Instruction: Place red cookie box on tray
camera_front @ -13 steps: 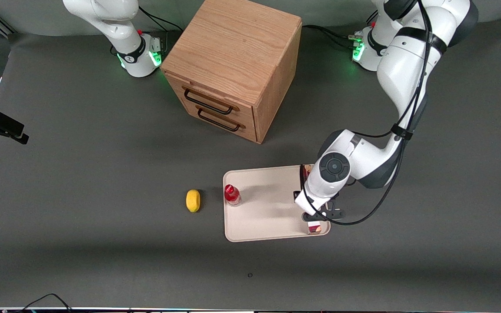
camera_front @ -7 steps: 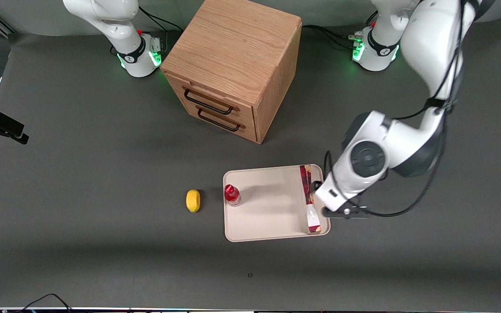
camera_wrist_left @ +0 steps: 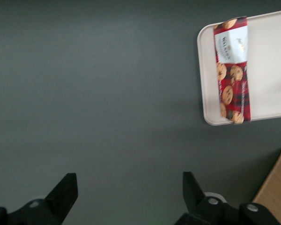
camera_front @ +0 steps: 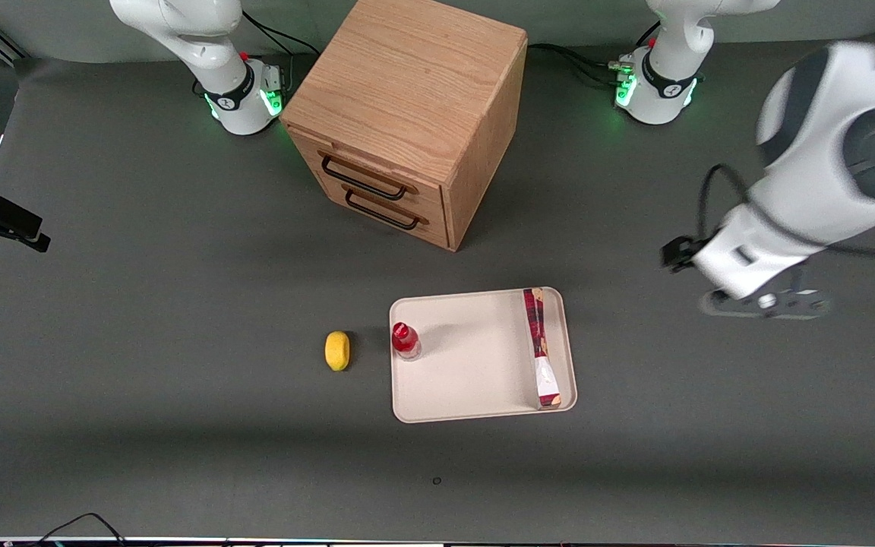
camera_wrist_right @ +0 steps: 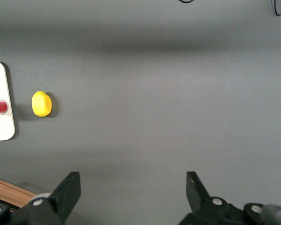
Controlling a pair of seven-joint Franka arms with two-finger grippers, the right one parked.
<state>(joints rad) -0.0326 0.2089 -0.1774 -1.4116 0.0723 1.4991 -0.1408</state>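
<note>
The red cookie box (camera_front: pixel 541 346) stands on its long narrow side in the cream tray (camera_front: pixel 468 380), along the tray's short edge nearest the working arm. The wrist view shows the same box (camera_wrist_left: pixel 232 69) on the tray (camera_wrist_left: pixel 271 70), with cookie pictures and a white panel. My gripper (camera_front: pixel 760 302) hangs high above bare grey table, well off the tray toward the working arm's end. Its fingers (camera_wrist_left: pixel 65 193) are spread wide, so the gripper (camera_wrist_left: pixel 130 192) is open with nothing between them.
A small red-capped bottle (camera_front: pixel 405 340) stands on the tray's edge toward the parked arm. A yellow lemon-like object (camera_front: pixel 337 350) lies on the table beside it. The wooden drawer cabinet (camera_front: pixel 407 114) stands farther from the front camera than the tray.
My gripper let go of the cookie box, rose, and swung away from the tray toward the working arm's end. The box stays standing on its narrow side on the tray.
</note>
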